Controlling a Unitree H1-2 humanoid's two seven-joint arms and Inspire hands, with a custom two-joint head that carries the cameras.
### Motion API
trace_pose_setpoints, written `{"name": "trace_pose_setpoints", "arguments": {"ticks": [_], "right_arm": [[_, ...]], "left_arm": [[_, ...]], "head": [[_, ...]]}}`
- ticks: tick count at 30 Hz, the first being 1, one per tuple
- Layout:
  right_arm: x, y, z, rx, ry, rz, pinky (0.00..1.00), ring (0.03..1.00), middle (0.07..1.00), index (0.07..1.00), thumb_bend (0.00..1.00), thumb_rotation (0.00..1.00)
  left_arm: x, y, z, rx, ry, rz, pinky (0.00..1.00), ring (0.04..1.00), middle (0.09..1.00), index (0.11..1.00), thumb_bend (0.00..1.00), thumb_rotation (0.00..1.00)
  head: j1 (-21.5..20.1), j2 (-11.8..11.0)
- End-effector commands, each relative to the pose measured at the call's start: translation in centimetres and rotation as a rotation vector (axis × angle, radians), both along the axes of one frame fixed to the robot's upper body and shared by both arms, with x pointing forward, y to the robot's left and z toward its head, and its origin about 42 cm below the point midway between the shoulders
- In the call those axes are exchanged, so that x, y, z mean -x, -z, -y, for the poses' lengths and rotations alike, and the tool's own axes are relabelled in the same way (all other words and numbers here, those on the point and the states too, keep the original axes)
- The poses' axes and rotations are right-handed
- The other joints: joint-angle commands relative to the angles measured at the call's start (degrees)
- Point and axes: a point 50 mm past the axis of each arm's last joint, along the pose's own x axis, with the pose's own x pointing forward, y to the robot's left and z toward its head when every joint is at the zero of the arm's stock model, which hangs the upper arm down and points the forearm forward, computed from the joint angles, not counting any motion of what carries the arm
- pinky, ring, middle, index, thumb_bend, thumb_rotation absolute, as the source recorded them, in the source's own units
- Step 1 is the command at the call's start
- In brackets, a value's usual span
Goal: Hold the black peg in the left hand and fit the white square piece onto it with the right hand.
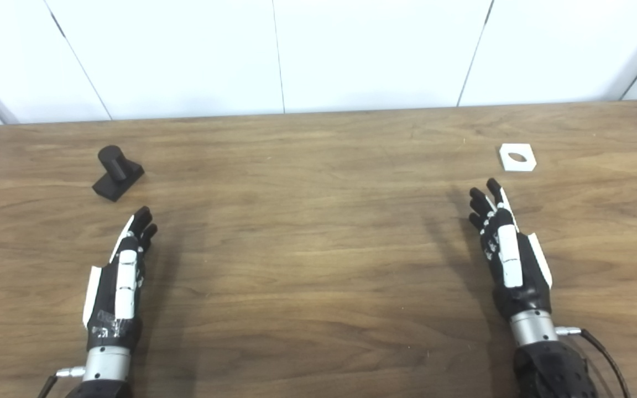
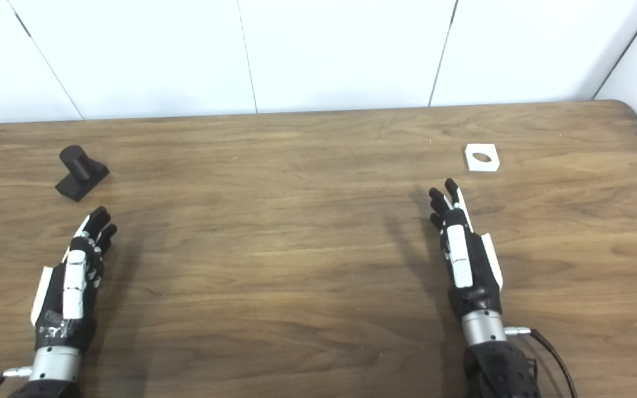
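Note:
The black peg [image 1: 116,171], a short cylinder on a square black base, stands on the wooden table [image 1: 318,232] at the far left. My left hand [image 1: 125,265] is open and empty, edge-on above the table, a little nearer than the peg and apart from it. The white square piece [image 1: 517,157], with a round hole in its middle, lies flat at the far right. My right hand [image 1: 504,243] is open and empty, fingers pointing toward the piece, a short way in front of it and not touching it.
White wall panels [image 1: 318,55] rise just behind the table's far edge. The table's right corner [image 2: 622,108] is rounded. A cable [image 1: 600,348] runs from my right wrist.

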Motion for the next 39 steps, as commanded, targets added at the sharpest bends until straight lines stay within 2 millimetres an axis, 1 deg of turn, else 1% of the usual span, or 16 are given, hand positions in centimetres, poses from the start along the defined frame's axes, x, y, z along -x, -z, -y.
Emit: {"name": "trace_pose_setpoints", "arguments": {"ticks": [1, 8, 12, 15, 19, 20, 21, 23, 24, 26, 28, 29, 32, 36, 39], "right_arm": [[0.9, 1.1, 0.0, -0.006, 0.003, -0.04, 0.96, 0.952, 0.932, 0.986, 0.52, 1.0], [1.0, 1.1, 0.0, -0.004, 0.005, -0.041, 0.96, 0.96, 0.934, 0.988, 0.52, 1.0], [1.0, 1.2, 0.1, -0.008, 0.0, -0.043, 0.97, 0.96, 0.94, 0.991, 0.52, 1.0], [1.1, 1.4, 0.3, -0.011, 0.0, -0.046, 0.97, 0.96, 0.943, 0.988, 0.52, 1.0], [1.4, 2.0, 0.8, -0.012, -0.005, -0.053, 1.0, 0.968, 0.949, 0.988, 0.51, 1.0], [1.4, 2.2, 1.0, -0.013, -0.003, -0.051, 0.99, 0.965, 0.947, 0.987, 0.51, 1.0], [1.5, 2.3, 1.1, -0.014, -0.002, -0.051, 0.99, 0.961, 0.945, 0.986, 0.51, 1.0], [1.6, 2.7, 1.4, -0.018, 0.001, -0.057, 0.99, 0.961, 0.945, 0.989, 0.51, 1.0], [1.7, 2.8, 1.5, -0.018, 0.002, -0.058, 1.0, 0.961, 0.947, 0.993, 0.51, 1.0], [1.7, 3.2, 1.8, -0.014, -0.003, -0.06, 1.0, 0.963, 0.948, 0.998, 0.52, 1.0], [1.8, 3.5, 2.0, -0.015, -0.014, -0.06, 1.0, 0.973, 0.95, 1.0, 0.52, 1.0], [1.8, 3.7, 2.1, -0.014, -0.018, -0.059, 1.0, 0.976, 0.952, 1.0, 0.52, 1.0], [1.8, 4.0, 2.2, -0.007, -0.021, -0.064, 1.0, 0.983, 0.96, 1.0, 0.5, 1.0], [1.9, 4.2, 2.3, -0.005, -0.022, -0.071, 0.99, 0.976, 0.958, 1.0, 0.48, 1.0], [2.0, 4.3, 2.3, -0.005, -0.024, -0.083, 1.0, 0.978, 0.962, 1.0, 0.49, 1.0]], "left_arm": [[-0.2, -0.8, -0.1, -0.011, 0.005, 0.032, 1.0, 0.955, 0.971, 0.963, 0.43, 0.98], [-0.2, -0.9, -0.1, -0.01, 0.006, 0.031, 1.0, 0.96, 0.971, 0.956, 0.41, 0.97], [-0.2, -0.7, 0.0, -0.009, 0.005, 0.03, 1.0, 0.96, 0.97, 0.951, 0.42, 0.97], [-0.2, -0.4, 0.1, -0.008, 0.007, 0.029, 1.0, 0.964, 0.968, 0.946, 0.43, 0.96], [0.1, 0.0, 0.8, -0.032, 0.012, 0.023, 1.0, 0.961, 0.965, 0.946, 0.44, 0.95], [0.1, 0.2, 1.0, -0.033, 0.011, 0.021, 1.0, 0.959, 0.962, 0.944, 0.42, 0.95], [0.2, 0.3, 1.2, -0.034, 0.01, 0.021, 1.0, 0.957, 0.959, 0.94, 0.41, 0.95], [0.3, 0.6, 1.6, -0.037, 0.009, 0.02, 1.0, 0.953, 0.955, 0.933, 0.39, 0.94], [0.4, 0.8, 1.7, -0.04, 0.008, 0.019, 1.0, 0.953, 0.954, 0.932, 0.4, 0.94], [0.5, 1.3, 2.1, -0.044, 0.007, 0.017, 1.0, 0.95, 0.95, 0.928, 0.43, 0.93], [0.5, 1.7, 2.3, -0.05, 0.006, 0.018, 1.0, 0.948, 0.947, 0.924, 0.46, 0.92], [0.5, 1.8, 2.5, -0.051, 0.004, 0.018, 1.0, 0.948, 0.946, 0.924, 0.47, 0.91], [0.6, 2.3, 2.7, -0.054, -0.002, 0.014, 1.0, 0.944, 0.939, 0.919, 0.48, 0.91], [0.6, 2.6, 2.9, -0.064, -0.005, 0.005, 1.0, 0.943, 0.933, 0.912, 0.49, 0.93], [0.7, 2.6, 3.1, -0.07, -0.007, 0.001, 1.0, 0.941, 0.93, 0.907, 0.48, 0.94]], "head": [[0.0, 0.0], [-0.1, 0.0], [0.7, -0.7], [2.5, -2.0], [6.8, -5.0], [8.3, -5.9], [8.6, -6.1], [11.4, -8.3], [11.6, -8.6], [13.5, -10.6], [14.4, -11.6], [15.0, -12.3], [15.7, -13.5], [16.1, -14.3], [16.2, -15.4]]}}
